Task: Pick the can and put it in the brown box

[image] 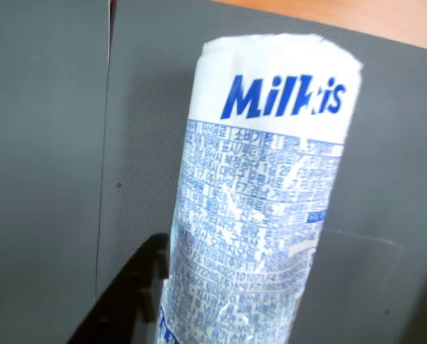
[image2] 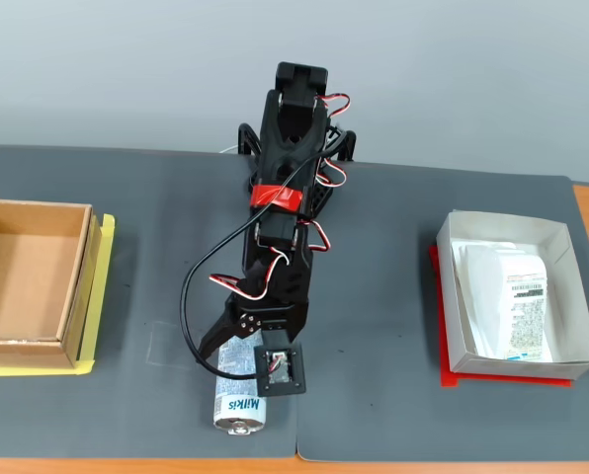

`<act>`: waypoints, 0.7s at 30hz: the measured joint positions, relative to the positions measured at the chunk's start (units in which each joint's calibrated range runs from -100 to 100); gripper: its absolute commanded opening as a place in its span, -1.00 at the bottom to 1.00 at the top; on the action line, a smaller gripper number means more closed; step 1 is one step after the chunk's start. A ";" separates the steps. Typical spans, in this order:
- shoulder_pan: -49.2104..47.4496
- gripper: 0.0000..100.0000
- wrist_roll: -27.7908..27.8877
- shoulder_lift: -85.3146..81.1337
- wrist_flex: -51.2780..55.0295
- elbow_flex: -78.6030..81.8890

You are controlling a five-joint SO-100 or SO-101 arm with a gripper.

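From my remote station, the nearest thing is the can [image2: 239, 405], lying on its side at the front edge of the grey mat [image2: 393, 395] in the fixed view, with its silver end toward the camera. There is one can only. The gripper [image2: 237, 357] is over its far half, and in the wrist view the can [image: 260, 208] fills the middle of the picture, with a dark finger [image: 138, 294] against its left side. I think the jaws are still above the body, partly open, and do not press it yet.

I judge that the step in hand is the grasp: the can is not lifted yet. The next move calls for coming down and closing firmly on the round body, because it may roll or slip, then lifting it clear of the mat and swinging it to the left of the fixed view.

There the brown box [image2: 72, 286] waits, one of it, empty, on a yellow sheet [image2: 105, 286], well apart from the can. On the right side of this view stands one white paper box [image2: 561, 296] on a red sheet [image2: 448, 365], holding one white labelled packet [image2: 507, 296]. Farthest back is the base of the single arm [image2: 285, 197].
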 measured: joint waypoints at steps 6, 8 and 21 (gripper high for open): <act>0.07 -0.20 0.00 1.86 0.00 -0.09; 0.00 -0.20 0.00 2.54 0.00 -0.09; 0.00 -0.20 0.00 7.19 -1.38 -0.09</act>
